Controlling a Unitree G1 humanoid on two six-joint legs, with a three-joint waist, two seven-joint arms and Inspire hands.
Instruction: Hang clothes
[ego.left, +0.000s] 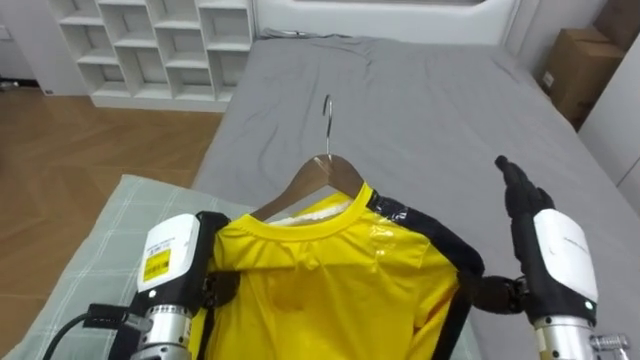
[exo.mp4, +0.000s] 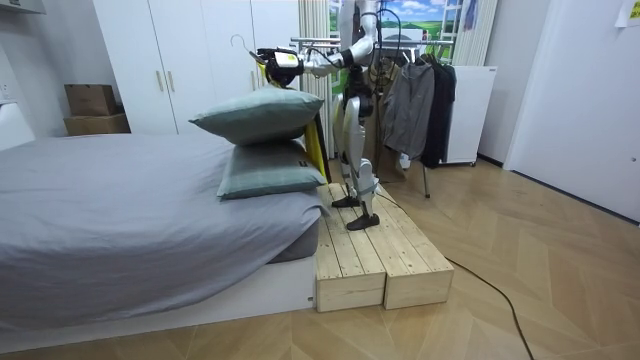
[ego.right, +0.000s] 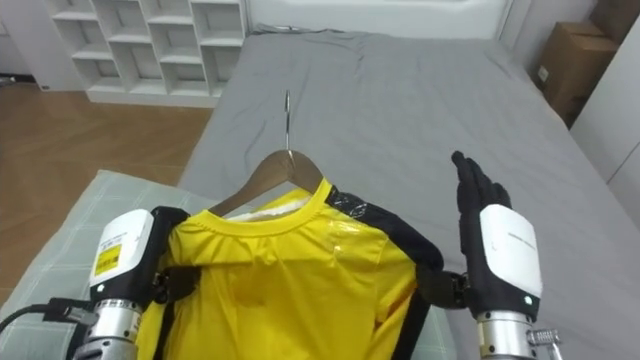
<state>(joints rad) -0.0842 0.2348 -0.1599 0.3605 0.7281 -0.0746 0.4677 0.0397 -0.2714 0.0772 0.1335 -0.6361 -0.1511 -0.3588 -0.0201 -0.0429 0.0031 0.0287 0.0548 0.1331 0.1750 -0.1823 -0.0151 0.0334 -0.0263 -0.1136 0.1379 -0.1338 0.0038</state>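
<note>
Right hand (ego.right: 495, 235) open (fingers straight), beside yellow shirt (ego.right: 290, 280) partly on hanger (ego.right: 262, 178)

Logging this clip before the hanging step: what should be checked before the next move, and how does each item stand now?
1. Yellow shirt seated on the wooden hanger: not ok; the hanger's left arm is still outside the shirt.
2. Hanger hook free, nothing caught on it: ok.
3. Left hand holding the shirt securely: cannot tell, its fingers are under the cloth.
4. Right hand free to help, fingers straight: ok.
5. Robot facing the clothes rack: not ok; it faces the bed, with the rack behind it.
</note>
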